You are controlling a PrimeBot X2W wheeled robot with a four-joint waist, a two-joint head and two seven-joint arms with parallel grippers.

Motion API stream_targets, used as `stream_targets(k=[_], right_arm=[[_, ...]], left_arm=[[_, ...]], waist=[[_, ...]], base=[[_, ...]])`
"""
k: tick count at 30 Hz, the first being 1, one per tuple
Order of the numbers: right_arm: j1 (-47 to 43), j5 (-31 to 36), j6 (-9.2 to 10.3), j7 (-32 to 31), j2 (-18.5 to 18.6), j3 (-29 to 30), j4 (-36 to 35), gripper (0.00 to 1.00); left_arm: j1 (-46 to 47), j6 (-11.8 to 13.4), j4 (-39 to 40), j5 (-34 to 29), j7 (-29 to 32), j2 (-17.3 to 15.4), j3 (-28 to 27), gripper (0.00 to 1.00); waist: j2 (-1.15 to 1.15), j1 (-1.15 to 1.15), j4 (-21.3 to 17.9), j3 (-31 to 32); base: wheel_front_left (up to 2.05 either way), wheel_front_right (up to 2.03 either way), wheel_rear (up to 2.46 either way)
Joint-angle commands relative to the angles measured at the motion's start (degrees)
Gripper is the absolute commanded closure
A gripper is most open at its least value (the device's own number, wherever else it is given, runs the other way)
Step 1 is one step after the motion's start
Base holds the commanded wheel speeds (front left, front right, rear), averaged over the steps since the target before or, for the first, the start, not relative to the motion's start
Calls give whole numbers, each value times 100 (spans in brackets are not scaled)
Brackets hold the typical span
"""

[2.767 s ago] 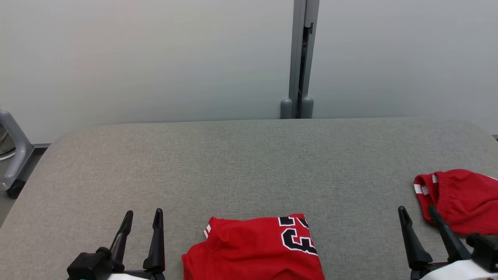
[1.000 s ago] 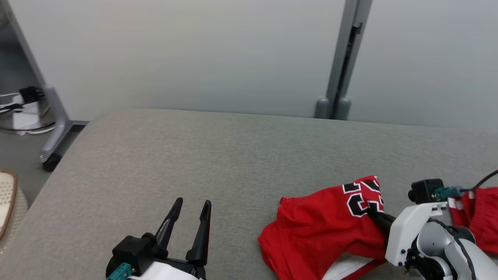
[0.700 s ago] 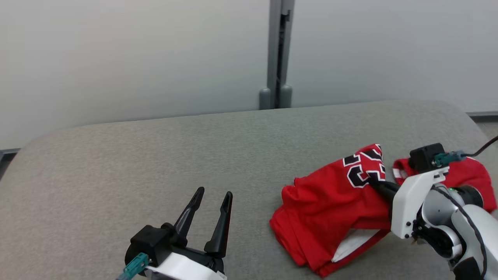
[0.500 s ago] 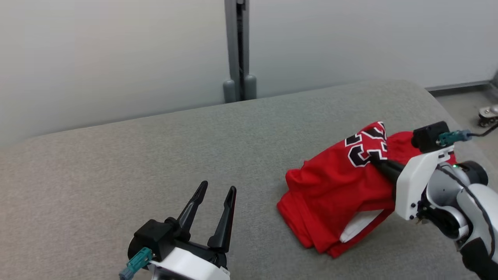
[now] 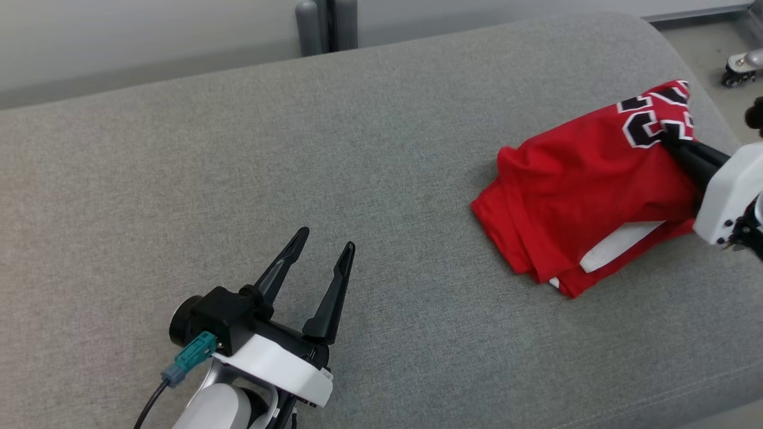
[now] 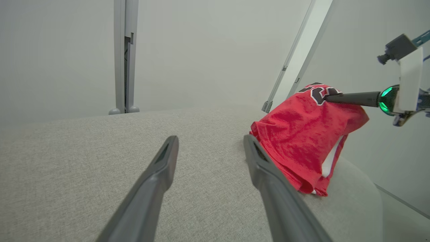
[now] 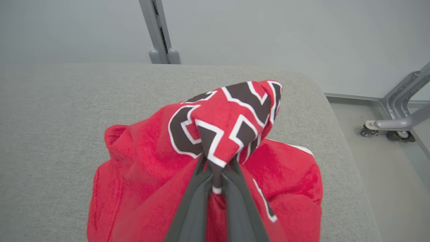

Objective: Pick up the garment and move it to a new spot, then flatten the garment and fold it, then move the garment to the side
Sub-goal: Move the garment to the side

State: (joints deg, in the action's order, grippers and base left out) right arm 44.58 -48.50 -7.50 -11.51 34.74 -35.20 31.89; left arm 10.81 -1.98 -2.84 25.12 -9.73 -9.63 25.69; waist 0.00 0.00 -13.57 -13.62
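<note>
The garment [image 5: 578, 196] is a folded red jersey with black and white numerals, near the right end of the grey padded table [image 5: 238, 149]. My right gripper [image 5: 670, 142] is shut on its numbered corner and holds that corner raised. The lower folds rest on the padding, with a white inner layer showing. From the right wrist view the garment [image 7: 141, 161] drapes over my right gripper [image 7: 216, 168]. The left wrist view has the garment [image 6: 302, 134] hanging from the right gripper [image 6: 327, 98]. My left gripper [image 5: 326, 237], also [image 6: 211, 137], stands open and empty over bare padding, well left of the garment.
The table's rounded right end [image 7: 322, 97] is close behind the garment. A grey post [image 5: 325, 27] stands at the back wall. A metal frame on casters [image 7: 386, 126] sits on the floor to the right. More red fabric [image 7: 295, 174] lies under the raised corner.
My right gripper, open beside the garment earlier, has shut on its numbered corner and carried it toward the table's right end. The head camera has swung and tilted down. The left gripper stays open.
</note>
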Motion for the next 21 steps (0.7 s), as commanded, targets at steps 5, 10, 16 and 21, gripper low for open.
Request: stream_targets(k=[5, 10, 16, 21], right_arm=[[249, 63, -1, 115, 250, 84, 691, 100], [409, 364, -1, 301, 178, 114, 1359, 62], [608, 722, -1, 695, -62, 283, 2107, 0], [760, 1050, -1, 1005, -159, 333, 2547, 0]], left_arm=[[111, -10, 99, -28, 49, -96, -21, 0], [127, 2, 126, 11, 81, -144, -25, 0], [139, 38, 136, 45, 97, -151, -32, 0], [22, 91, 67, 111, 3, -129, -78, 0]], waist=[[0, 0, -9, -318], [0, 0, 10, -356], [0, 0, 69, -328], [0, 0, 125, -96]], base=[[0, 0, 0], [0, 0, 0], [0, 0, 0], [0, 0, 0]])
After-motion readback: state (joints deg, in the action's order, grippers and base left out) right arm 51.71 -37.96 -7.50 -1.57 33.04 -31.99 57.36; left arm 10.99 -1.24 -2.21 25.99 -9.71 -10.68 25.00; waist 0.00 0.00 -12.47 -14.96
